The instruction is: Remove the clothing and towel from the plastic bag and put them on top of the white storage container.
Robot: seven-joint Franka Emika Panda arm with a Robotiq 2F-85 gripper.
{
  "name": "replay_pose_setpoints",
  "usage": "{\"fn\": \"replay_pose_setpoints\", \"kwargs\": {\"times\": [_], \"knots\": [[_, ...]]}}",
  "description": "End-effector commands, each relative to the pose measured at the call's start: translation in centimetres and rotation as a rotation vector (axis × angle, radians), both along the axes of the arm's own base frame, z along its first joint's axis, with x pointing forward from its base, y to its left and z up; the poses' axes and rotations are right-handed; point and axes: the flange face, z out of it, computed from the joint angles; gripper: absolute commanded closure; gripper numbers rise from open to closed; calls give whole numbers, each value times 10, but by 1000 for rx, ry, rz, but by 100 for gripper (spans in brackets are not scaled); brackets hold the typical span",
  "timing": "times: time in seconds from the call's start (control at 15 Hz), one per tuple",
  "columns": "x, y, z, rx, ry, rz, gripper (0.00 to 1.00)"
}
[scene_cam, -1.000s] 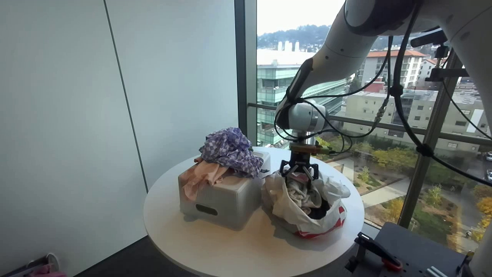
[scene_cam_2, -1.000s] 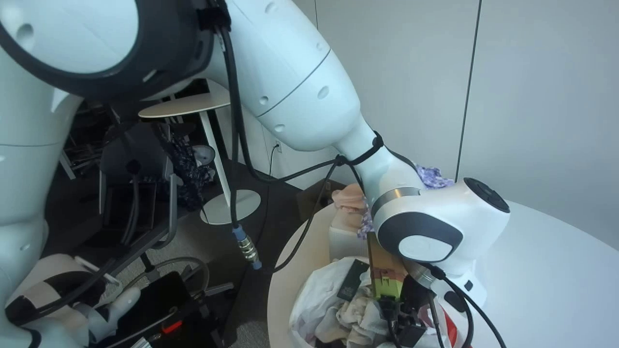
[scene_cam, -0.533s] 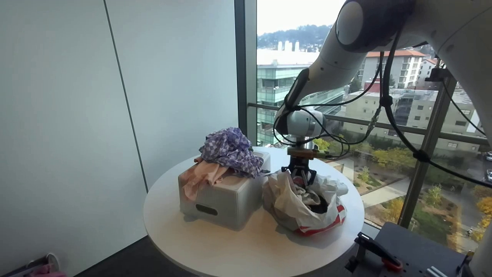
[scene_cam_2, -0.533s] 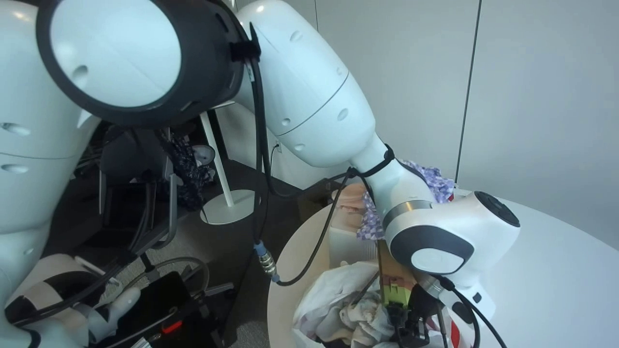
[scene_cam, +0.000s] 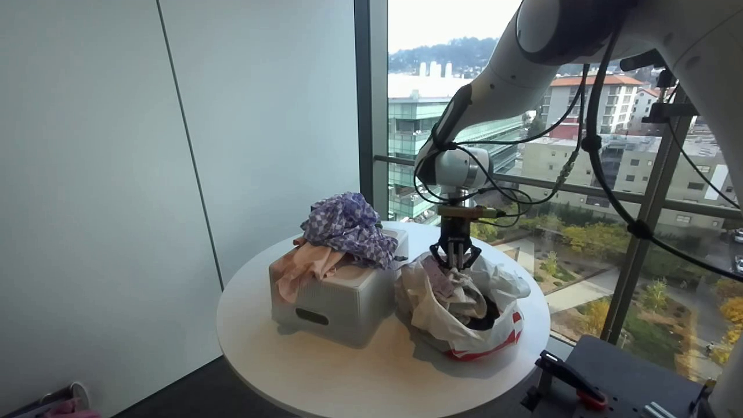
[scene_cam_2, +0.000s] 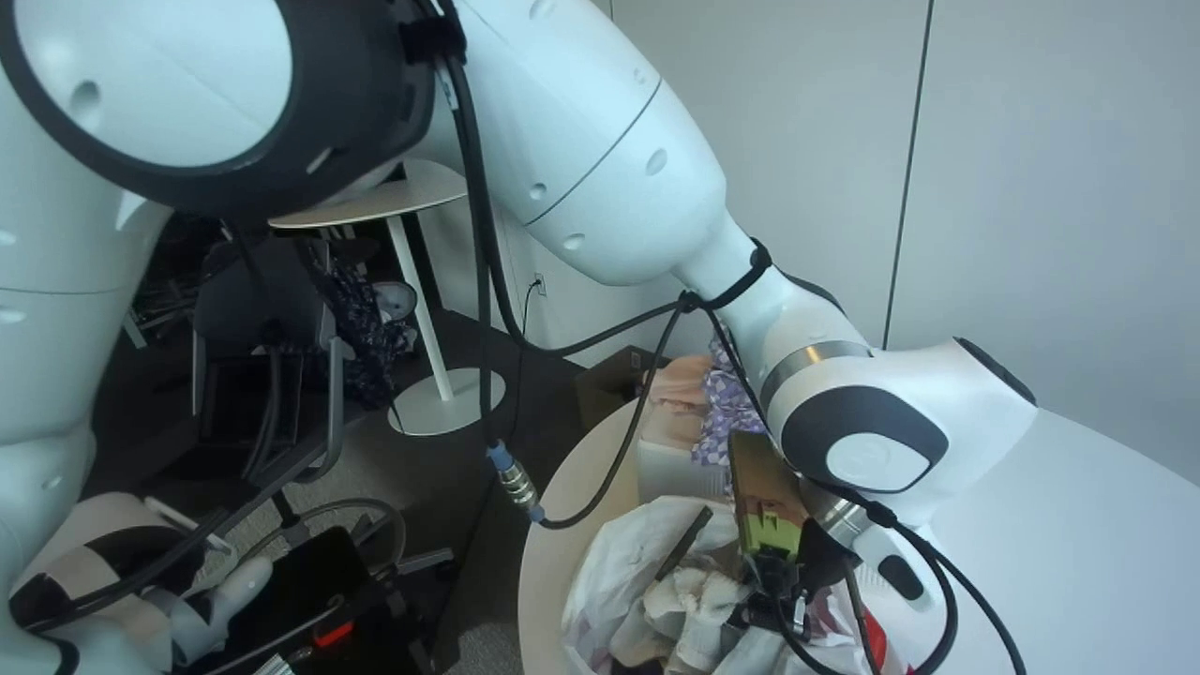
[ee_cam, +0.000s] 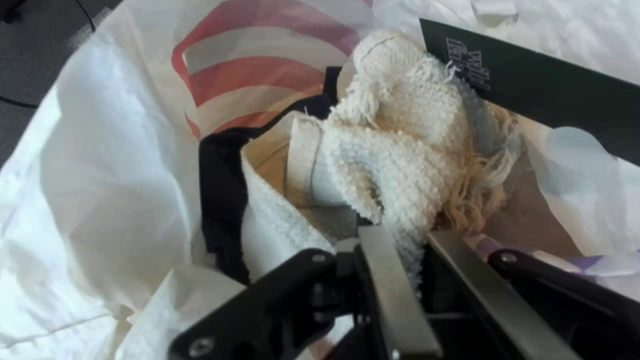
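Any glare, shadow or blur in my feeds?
In an exterior view, the sky glares near white, and the plastic bag casts a soft shadow on the table; in the wrist view, the towel shows its texture, but lettering on the dark tag looks soft.

In an exterior view, daylight enters by window [scene_cam: 580, 244] at 3 o'clock; sky [scene_cam: 444, 20] blown white near 1; arm [scene_cam: 511, 93] greyed, backlit. Soft shadow on table [scene_cam: 325, 371], 7 o'clock of bag [scene_cam: 441, 322]. In an exterior view, floor [scene_cam_2: 450, 478] dim around 8, arm pale, glossy. Wrist view: bag bright at 9, fingers [ee_cam: 397, 295] soft-focus at 6, lettering on card [ee_cam: 540, 85] smeared at 2.
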Motion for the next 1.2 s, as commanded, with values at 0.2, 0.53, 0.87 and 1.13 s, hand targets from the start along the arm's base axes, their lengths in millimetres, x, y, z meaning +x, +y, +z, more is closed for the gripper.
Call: {"fn": "replay_pose_setpoints", "kwargs": {"times": [0.2,0.53,0.87,1.13], "knots": [[-33,11,99,18,149,94,91],[-52,20,197,-197,22,41,91],[-67,46,315,-431,-97,38,91],[-75,83,416,-627,-231,61,92]]}}
